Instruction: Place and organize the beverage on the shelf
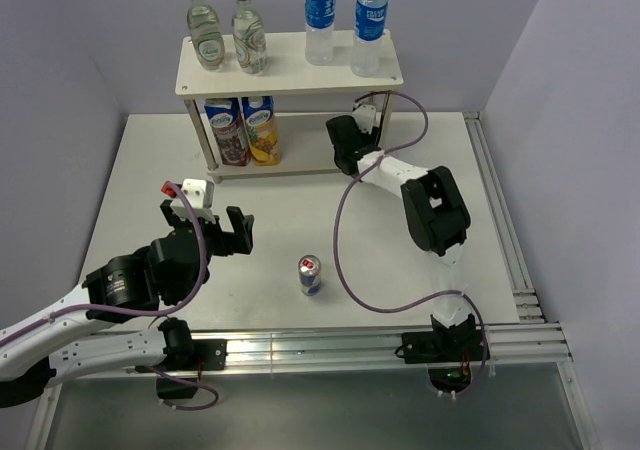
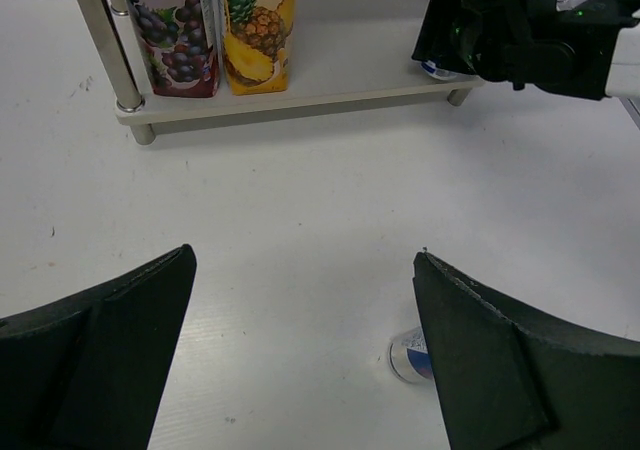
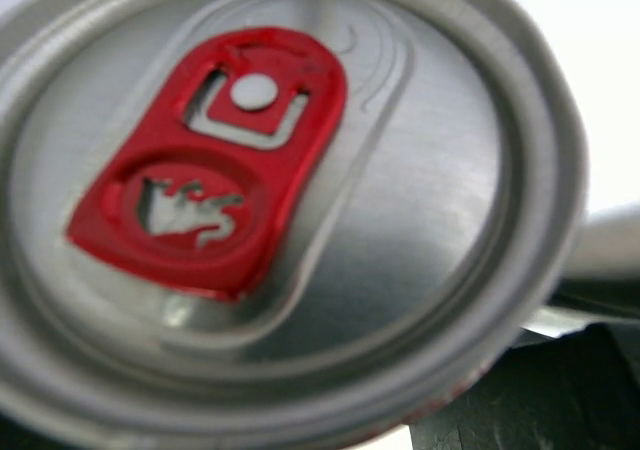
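Observation:
The cream-white two-tier shelf (image 1: 290,70) stands at the back of the table. My right gripper (image 1: 345,142) reaches onto its lower board (image 2: 340,85) at the right end. It is shut on a silver can with a red tab (image 3: 280,200), which fills the right wrist view. A second can with a red tab (image 1: 310,275) stands alone on the table in front. My left gripper (image 1: 208,228) is open and empty, to the left of this can. Its right finger (image 2: 500,360) partly hides the can (image 2: 408,355).
Two glass bottles (image 1: 205,30) and two water bottles (image 1: 320,20) stand on the top board. Two juice cartons (image 1: 245,130) stand at the left of the lower board. A purple cable (image 1: 345,260) loops over the table right of the front can. Metal rails (image 1: 500,220) line the right edge.

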